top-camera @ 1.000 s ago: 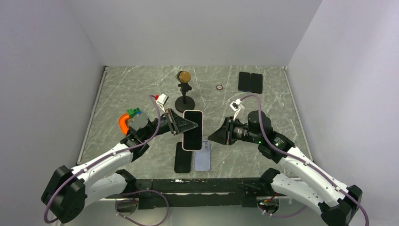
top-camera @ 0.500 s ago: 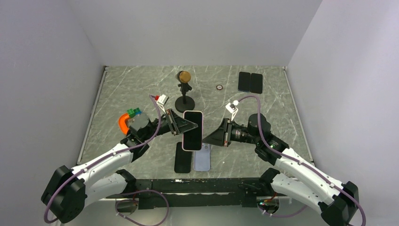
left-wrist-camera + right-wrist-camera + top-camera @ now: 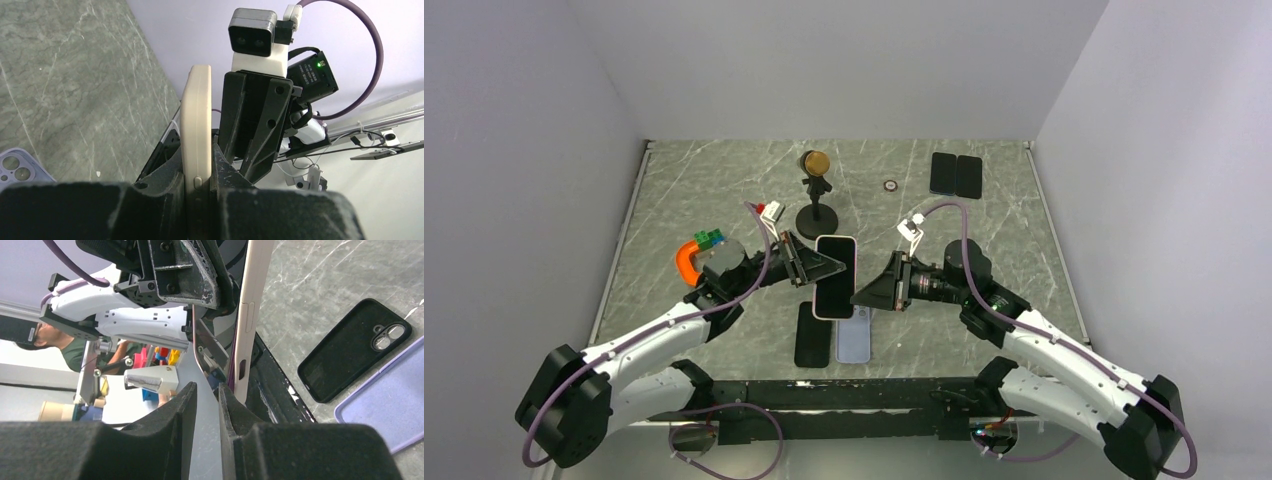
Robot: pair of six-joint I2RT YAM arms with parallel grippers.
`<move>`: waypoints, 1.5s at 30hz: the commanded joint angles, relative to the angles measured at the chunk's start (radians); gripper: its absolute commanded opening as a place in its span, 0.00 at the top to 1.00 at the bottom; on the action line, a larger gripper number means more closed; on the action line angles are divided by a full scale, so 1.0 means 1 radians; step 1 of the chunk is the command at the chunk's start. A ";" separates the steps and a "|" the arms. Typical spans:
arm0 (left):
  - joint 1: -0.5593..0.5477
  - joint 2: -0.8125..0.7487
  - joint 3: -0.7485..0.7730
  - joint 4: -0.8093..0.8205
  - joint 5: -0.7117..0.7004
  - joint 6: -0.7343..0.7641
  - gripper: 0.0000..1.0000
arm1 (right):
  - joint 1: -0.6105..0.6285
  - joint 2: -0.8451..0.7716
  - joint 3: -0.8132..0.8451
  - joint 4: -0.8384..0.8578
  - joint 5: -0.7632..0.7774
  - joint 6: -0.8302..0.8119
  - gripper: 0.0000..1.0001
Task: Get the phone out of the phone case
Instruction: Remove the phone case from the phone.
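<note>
The phone in its cream-pink case (image 3: 834,277) is held upright above the table, screen toward the top camera. My left gripper (image 3: 822,268) is shut on its left side. In the left wrist view the case's cream edge (image 3: 196,120) is clamped between my left gripper's (image 3: 200,152) fingers. My right gripper (image 3: 857,296) is at the phone's lower right edge. In the right wrist view its fingers (image 3: 207,390) stand a narrow gap apart with nothing between them, and the case edge (image 3: 252,315) is just to their right.
An empty black case (image 3: 811,335) and a lavender case (image 3: 854,342) lie on the table under the phone; both also show in the right wrist view (image 3: 355,347) (image 3: 387,405). A round-headed stand (image 3: 815,195), two dark phones (image 3: 955,174), a small ring (image 3: 890,185) and an orange part (image 3: 685,262) lie farther off.
My right gripper has moved slightly left, from close beside the phone to right against its lower right edge. The left gripper and phone have stayed nearly still.
</note>
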 commanded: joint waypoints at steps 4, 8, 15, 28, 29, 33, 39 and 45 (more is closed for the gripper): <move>0.001 -0.029 0.028 0.118 -0.004 -0.022 1.00 | 0.010 -0.012 0.002 -0.039 0.044 -0.042 0.72; 0.000 -0.039 0.032 0.091 -0.018 -0.004 1.00 | 0.010 -0.037 -0.012 -0.038 0.038 -0.038 0.72; 0.000 -0.020 0.029 0.126 -0.016 -0.020 1.00 | 0.013 -0.045 -0.022 -0.012 0.024 -0.033 0.72; 0.000 -0.025 0.038 0.098 -0.021 -0.003 1.00 | 0.034 -0.028 -0.019 0.022 0.022 -0.026 0.74; 0.000 -0.027 0.039 0.093 -0.021 0.001 1.00 | 0.038 -0.032 -0.015 0.014 0.025 -0.031 0.74; 0.000 -0.025 0.036 0.097 -0.025 0.002 1.00 | 0.051 -0.035 -0.012 0.007 0.033 -0.028 0.75; 0.000 -0.009 0.036 0.128 -0.018 -0.011 1.00 | 0.069 -0.003 -0.041 0.065 0.037 0.000 0.75; 0.000 -0.024 0.040 0.090 -0.020 0.007 1.00 | 0.087 0.025 -0.035 0.082 0.047 -0.001 0.75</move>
